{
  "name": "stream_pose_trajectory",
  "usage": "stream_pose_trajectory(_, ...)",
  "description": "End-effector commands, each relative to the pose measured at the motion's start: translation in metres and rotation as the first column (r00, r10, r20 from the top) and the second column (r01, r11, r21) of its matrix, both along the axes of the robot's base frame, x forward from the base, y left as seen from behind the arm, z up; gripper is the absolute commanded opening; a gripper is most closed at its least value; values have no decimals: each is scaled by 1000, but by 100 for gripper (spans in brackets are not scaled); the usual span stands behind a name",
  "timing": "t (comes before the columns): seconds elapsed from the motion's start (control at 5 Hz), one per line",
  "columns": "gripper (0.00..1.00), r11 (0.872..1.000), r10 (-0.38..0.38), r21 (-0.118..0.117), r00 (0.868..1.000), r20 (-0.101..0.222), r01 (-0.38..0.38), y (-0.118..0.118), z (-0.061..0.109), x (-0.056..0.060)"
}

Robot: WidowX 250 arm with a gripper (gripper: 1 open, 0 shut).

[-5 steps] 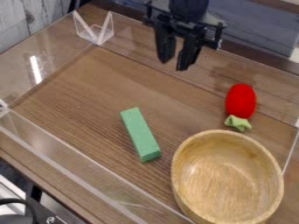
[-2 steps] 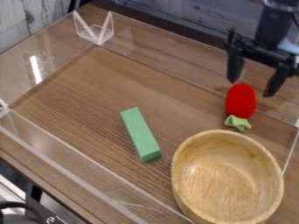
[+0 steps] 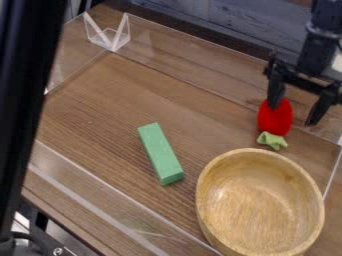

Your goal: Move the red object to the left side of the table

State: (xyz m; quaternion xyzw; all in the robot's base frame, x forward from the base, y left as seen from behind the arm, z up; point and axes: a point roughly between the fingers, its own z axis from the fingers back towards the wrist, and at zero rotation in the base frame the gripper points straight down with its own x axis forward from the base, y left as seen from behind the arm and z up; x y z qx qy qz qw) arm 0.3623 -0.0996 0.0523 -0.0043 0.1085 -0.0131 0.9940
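Straddling the red object (image 3: 275, 117) near the table's (image 3: 107, 110) right edge, the tool (image 3: 299, 103) stands wide, holding nothing; bowl (image 3: 261, 206) nearby.

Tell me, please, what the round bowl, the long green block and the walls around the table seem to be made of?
The bowl looks like light, unpainted wood with a matte finish: grain lines run across its inside. The green block could be painted wood or plastic; its flat, even colour and crisp edges leave that open. The walls look like clear acrylic: the table's edge shows through them and they catch pale reflections.
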Motion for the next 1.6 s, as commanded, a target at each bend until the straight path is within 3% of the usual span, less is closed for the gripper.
stream_pose_trajectory(0.0, 100, 1000, 8, -18, 999, 49, -7, 0, 9, 15)
stream_pose_trajectory(0.4, 100, 995, 96, -13, 995, 35, -95, 7, 13, 10)
stream_pose_trajectory(0.6, 100, 990, 143, -12, 989, 30, -142, 13, -4, 9)
stream_pose_trajectory(0.8, 0, 983, 183, -14, 982, 35, -183, 16, -17, 9)
stream_pose_trajectory(1.4, 0, 971, 239, -36, 967, 84, -237, -31, 12, -2)
